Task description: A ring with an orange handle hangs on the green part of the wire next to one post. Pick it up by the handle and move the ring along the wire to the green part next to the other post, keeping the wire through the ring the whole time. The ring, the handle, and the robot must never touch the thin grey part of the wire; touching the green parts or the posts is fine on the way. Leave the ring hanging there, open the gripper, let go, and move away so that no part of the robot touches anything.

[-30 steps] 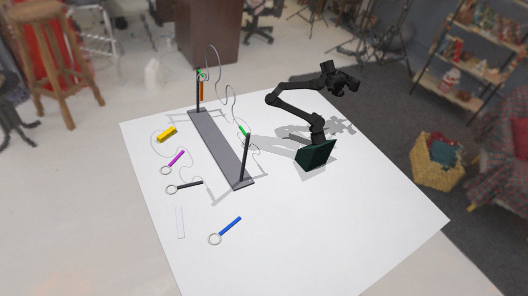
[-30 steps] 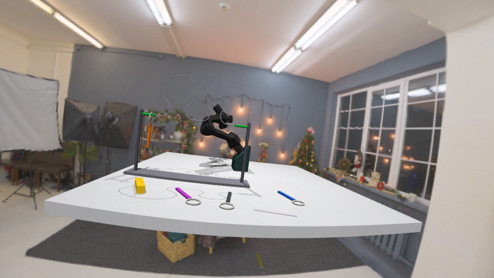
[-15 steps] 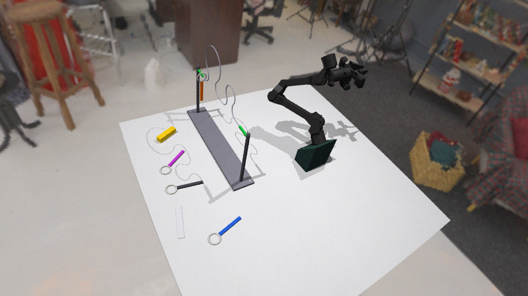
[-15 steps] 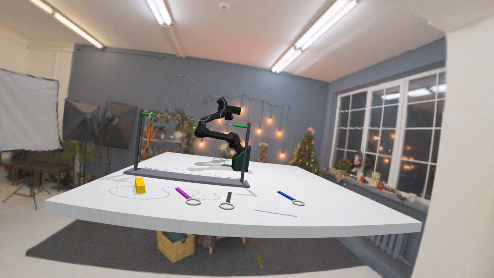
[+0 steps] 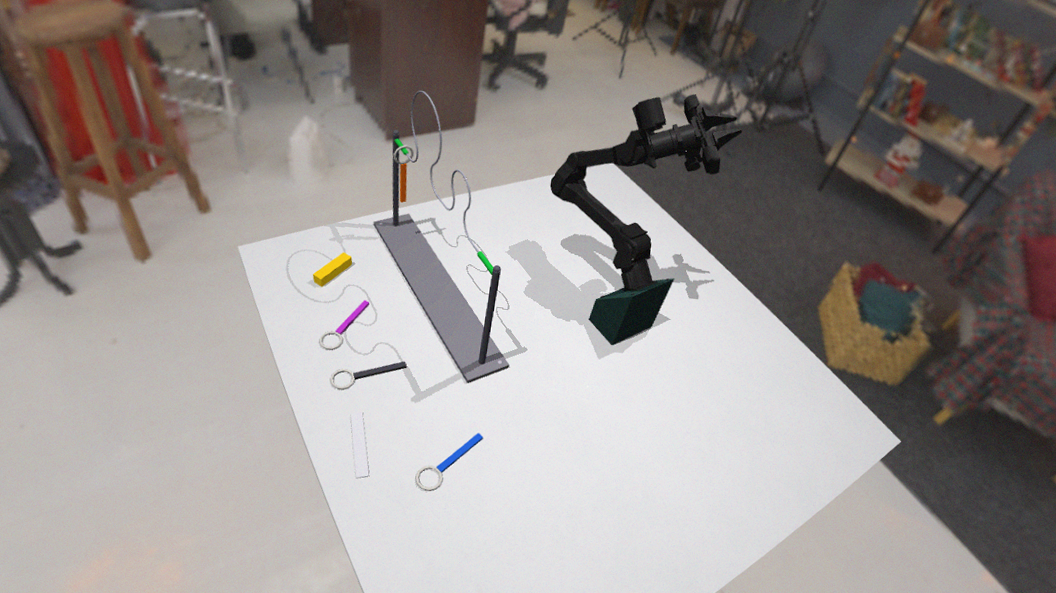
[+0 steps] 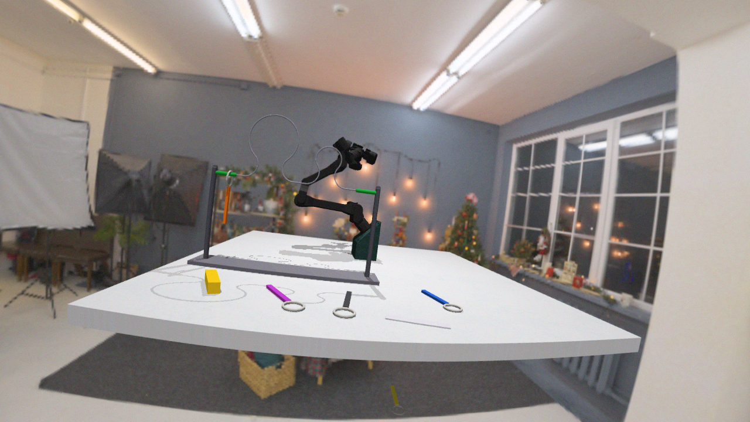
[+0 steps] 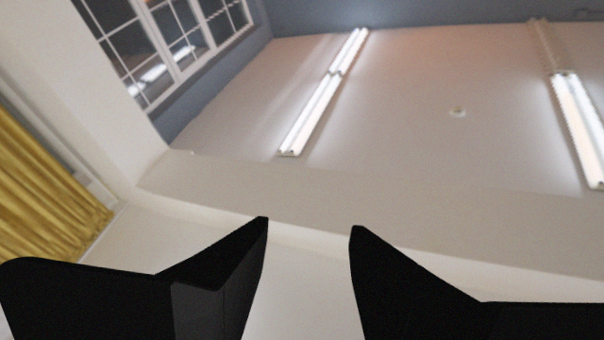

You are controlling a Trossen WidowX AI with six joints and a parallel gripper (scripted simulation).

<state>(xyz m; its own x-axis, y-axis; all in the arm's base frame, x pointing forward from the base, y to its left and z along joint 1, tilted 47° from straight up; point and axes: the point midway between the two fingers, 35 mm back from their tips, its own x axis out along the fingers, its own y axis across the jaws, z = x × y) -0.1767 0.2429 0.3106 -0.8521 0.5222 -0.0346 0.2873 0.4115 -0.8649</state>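
Top view: white table [image 5: 675, 457]; grey base plate [image 5: 427, 277] bearing two dark posts, far post [image 5: 394, 187] and near post [image 5: 488, 317]. Grey wire [image 5: 430, 133] looping between posts, green ends [image 5: 484, 260] beside each. Ring [image 5: 402, 153] hung on green end at far post, orange handle [image 5: 403, 181] hanging straight down beside that post. Arm [image 5: 607, 204] on dark green pedestal [image 5: 611, 327], raised high and reaching off past far table edge; gripper [image 5: 725, 138] pointing away from wire, well apart from ring. Loose on table: yellow block [image 5: 332, 268], purple-handled ring [image 5: 343, 324], dark-handled ring [image 5: 364, 373], blue-handled ring [image 5: 449, 459], thin white strip [image 5: 359, 445].

Exterior view: ring [image 6: 229, 177] and handle [image 6: 225, 204] at left post [image 6: 210, 215]; right post [image 6: 373, 235] with bare green end [image 6: 365, 191]. Gripper [image 6: 370, 155] up at wire height, behind the frame, aimed right.

Wrist view: two black fingers partly closed, a gap left between, gripping nothing; beyond them only ceiling with light strips [image 7: 321, 94] and a window [image 7: 165, 42]
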